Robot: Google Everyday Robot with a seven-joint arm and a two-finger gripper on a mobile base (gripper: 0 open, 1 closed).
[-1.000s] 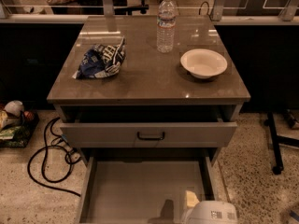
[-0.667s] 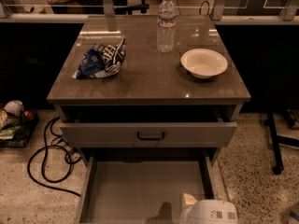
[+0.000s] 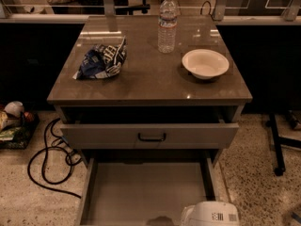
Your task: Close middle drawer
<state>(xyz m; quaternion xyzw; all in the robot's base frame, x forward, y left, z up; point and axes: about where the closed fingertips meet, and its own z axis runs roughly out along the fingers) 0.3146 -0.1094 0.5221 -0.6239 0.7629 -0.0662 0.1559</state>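
The middle drawer (image 3: pixel 146 192) is pulled far out below the top one, and I see its long, shallow, plain tray interior. Its front and handle are cut off by the bottom edge of the camera view. The upper drawer (image 3: pixel 150 135), with a black bar handle (image 3: pixel 151 137), stands slightly open above it. My arm's white housing (image 3: pixel 210 214) sits at the bottom edge over the tray's front right corner. My gripper shows only as a shadow at the bottom edge, over the front of the tray.
On the brown cabinet top (image 3: pixel 150 86) lie a blue chip bag (image 3: pixel 101 59), a water bottle (image 3: pixel 167 23) and a white bowl (image 3: pixel 205 63). A black cable (image 3: pixel 47 161) loops on the floor at the left. A black stand leg (image 3: pixel 276 145) is at the right.
The white arm housing and the dark shape beside it have shifted slightly left and down. The drawers have not moved.
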